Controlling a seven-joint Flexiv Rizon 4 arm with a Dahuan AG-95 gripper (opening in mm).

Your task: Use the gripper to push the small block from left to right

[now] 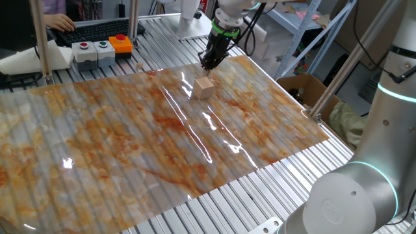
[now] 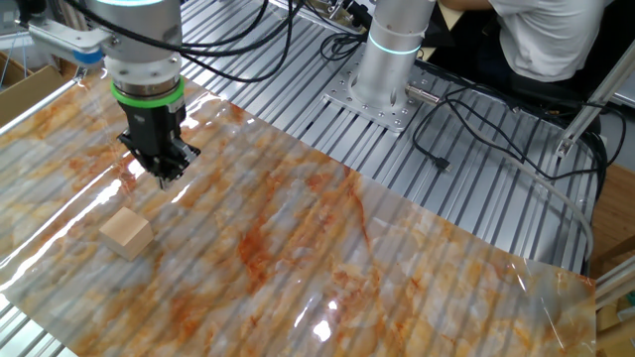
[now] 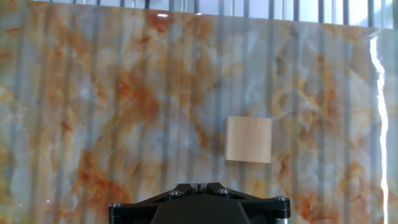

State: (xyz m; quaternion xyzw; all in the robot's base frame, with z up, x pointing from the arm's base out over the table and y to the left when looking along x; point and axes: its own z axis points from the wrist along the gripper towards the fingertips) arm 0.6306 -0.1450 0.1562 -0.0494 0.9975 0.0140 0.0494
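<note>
The small block (image 1: 204, 88) is a pale tan wooden cube lying on the marbled orange-and-grey sheet (image 1: 130, 143). It also shows in the other fixed view (image 2: 126, 234) and in the hand view (image 3: 249, 139). The gripper (image 1: 209, 64), black with a green ring above it, hangs well above the sheet beside the block and does not touch it. In the other fixed view the gripper (image 2: 164, 178) is up and right of the block. In the hand view the gripper (image 3: 199, 185) shows its fingers pressed together, holding nothing.
A grey button box (image 1: 93, 52) with an orange box beside it stands at the back left on the slatted metal table (image 1: 273, 195). A second white arm's base (image 2: 382, 74) stands behind the sheet. A cardboard box (image 1: 305, 88) sits off the right edge.
</note>
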